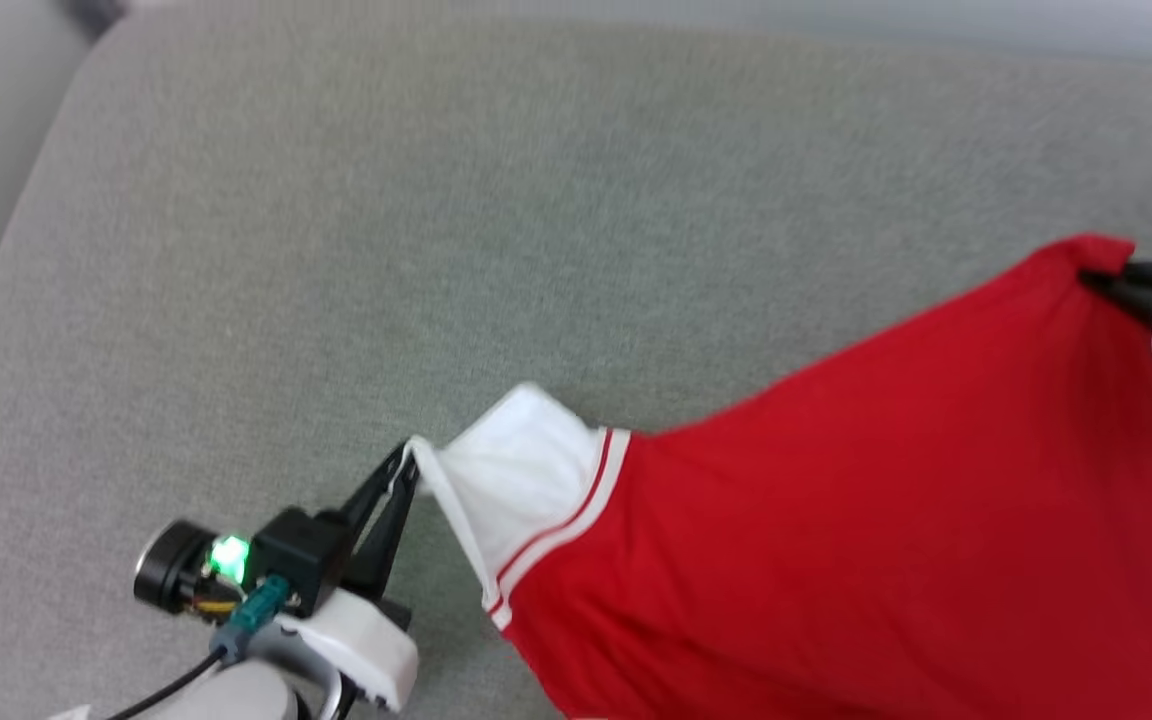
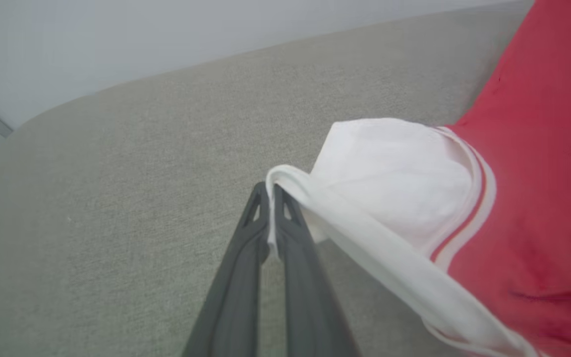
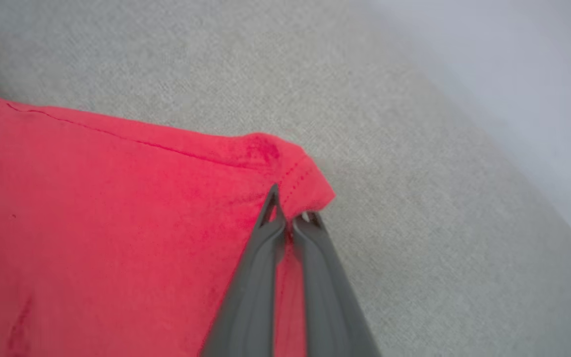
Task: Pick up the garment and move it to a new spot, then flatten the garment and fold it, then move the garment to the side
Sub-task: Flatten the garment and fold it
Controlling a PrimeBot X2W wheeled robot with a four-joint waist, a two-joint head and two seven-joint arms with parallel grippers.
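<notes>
The garment (image 1: pixel 886 490) is a red T-shirt with a white sleeve and red-and-white trim, stretched between my two grippers above the grey cushion. My left gripper (image 1: pixel 406 465) is shut on the edge of the white sleeve (image 2: pixel 389 178) at the lower left; in the left wrist view the left gripper (image 2: pixel 270 193) pinches the white hem. My right gripper (image 1: pixel 1101 280) is shut on a red corner at the right edge; the right wrist view shows the right gripper (image 3: pixel 290 206) clamped on the stitched red corner (image 3: pixel 295 173). Any lettering is hidden.
A wide grey upholstered cushion (image 1: pixel 436 250) lies under everything, with its rounded back edge at the top and a pale wall (image 2: pixel 117 39) behind it. The cushion's left side drops off near the left edge of the head view.
</notes>
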